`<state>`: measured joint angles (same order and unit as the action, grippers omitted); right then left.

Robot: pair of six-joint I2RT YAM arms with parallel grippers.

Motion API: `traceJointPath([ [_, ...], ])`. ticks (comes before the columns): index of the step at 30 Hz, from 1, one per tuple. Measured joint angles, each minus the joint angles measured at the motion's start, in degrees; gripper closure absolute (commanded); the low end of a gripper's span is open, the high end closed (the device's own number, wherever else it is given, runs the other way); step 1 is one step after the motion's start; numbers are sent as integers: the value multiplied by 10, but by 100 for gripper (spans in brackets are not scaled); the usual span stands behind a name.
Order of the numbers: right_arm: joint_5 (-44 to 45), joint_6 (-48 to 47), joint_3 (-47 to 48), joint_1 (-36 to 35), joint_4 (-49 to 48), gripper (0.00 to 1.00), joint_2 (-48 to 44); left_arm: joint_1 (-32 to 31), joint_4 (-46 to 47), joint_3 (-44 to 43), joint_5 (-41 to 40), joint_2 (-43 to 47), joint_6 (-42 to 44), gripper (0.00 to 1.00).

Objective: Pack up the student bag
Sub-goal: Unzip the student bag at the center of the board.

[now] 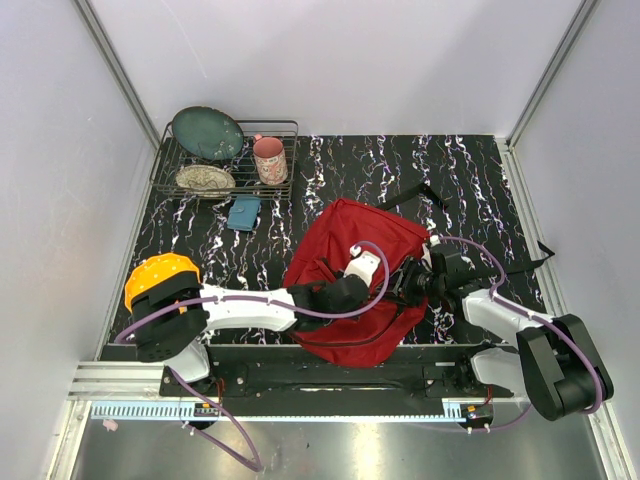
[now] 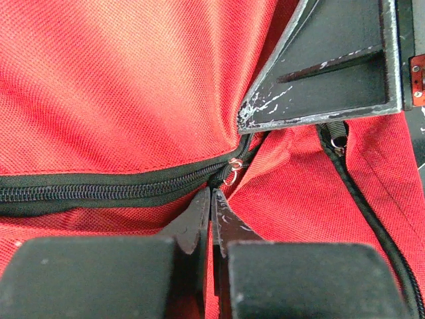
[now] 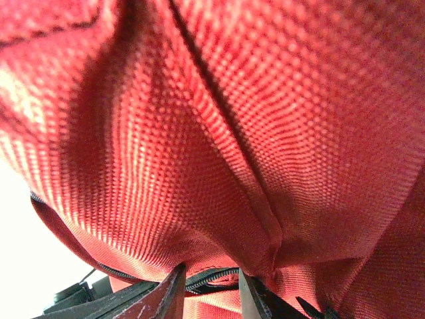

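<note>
White arm links (image 1: 245,305), black joints (image 1: 335,295), purple cables (image 1: 383,275), an orange cap (image 1: 160,275), seemingly scuffed black fingers (image 2: 196,222).

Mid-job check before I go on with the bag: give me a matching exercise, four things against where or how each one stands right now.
Things
1. left gripper
2. right gripper
3. pink mug
4. blue case

Places and states
A. standing in the wire rack
B. jaws apart, against the red fabric of the student bag
C. lying on the table, just outside the rack
D. jaws shut, at the bag's zipper

Pairs: 1-D, 2-B, 3-A, 4-C
</note>
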<state>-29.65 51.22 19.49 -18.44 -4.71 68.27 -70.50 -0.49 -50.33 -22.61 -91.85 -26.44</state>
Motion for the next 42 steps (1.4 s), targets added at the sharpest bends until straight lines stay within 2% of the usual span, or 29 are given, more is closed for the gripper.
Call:
traceJointPath([
  [13, 14, -2, -4, 0, 0, 56, 0, 25, -11, -1, 10, 9, 8, 100],
  [31, 32, 7, -1, -3, -6, 56, 16, 93, -47, -9, 50, 43, 54, 100],
  [42, 41, 7, -1, -3, -4, 56, 15, 172, -73, -11, 4, 71, 107, 100],
])
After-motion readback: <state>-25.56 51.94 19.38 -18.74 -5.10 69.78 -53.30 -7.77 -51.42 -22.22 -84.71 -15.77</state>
